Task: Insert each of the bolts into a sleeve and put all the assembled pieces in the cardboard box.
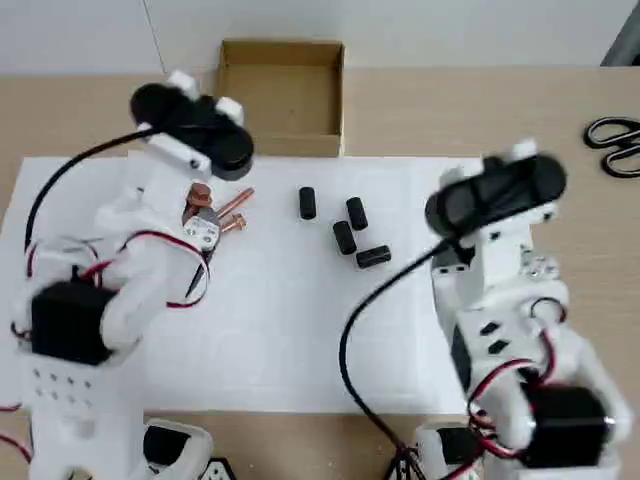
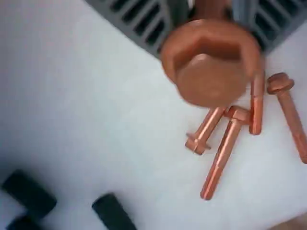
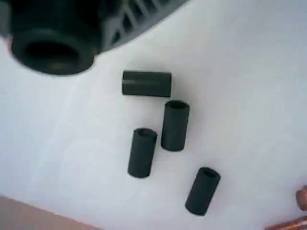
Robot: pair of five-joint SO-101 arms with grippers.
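Tool (image 3: 72,26) clamps one sleeve (image 3: 52,51); four loose sleeves (image 3: 175,125) on white sheet (image 3: 240,72).

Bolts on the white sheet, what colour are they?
The bolts are shiny copper-orange; the left wrist view shows them best.

Scissors (image 1: 614,144) lie on the wooden table (image 1: 450,110), off the white sheet (image 1: 280,330).

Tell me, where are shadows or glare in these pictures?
High view: even light, faint shadows on the white sheet. Left wrist view: soft sheen on the loose bolts. Right wrist view: loose sleeves cast hardly any shadow.
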